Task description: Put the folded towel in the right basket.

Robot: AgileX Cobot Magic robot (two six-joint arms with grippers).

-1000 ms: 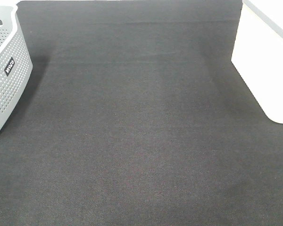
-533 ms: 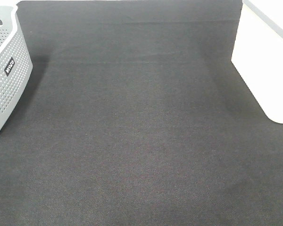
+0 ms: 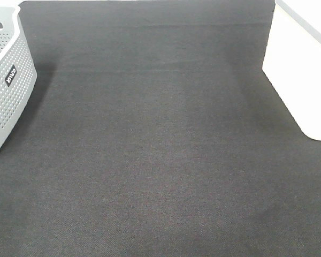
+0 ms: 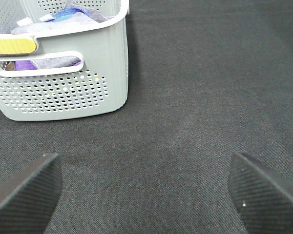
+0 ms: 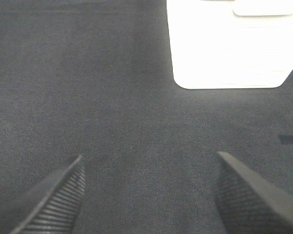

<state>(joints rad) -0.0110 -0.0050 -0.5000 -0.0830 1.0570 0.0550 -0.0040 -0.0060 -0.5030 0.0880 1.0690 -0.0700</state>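
Note:
The right basket (image 3: 305, 69) is white and stands at the table's right edge; it also shows in the right wrist view (image 5: 229, 46). No folded towel lies on the black mat. Towels (image 4: 68, 14), blue, purple and grey, lie inside the grey perforated left basket (image 4: 63, 92), seen in the left wrist view. My left gripper (image 4: 146, 190) is open and empty over the mat, short of that basket. My right gripper (image 5: 146, 190) is open and empty over the mat, short of the white basket. Neither gripper shows in the exterior high view.
The grey left basket (image 3: 5, 80) stands at the table's left edge. A black mat (image 3: 160, 150) covers the table between the two baskets. A dark strip (image 5: 290, 140) lies on the mat near the white basket.

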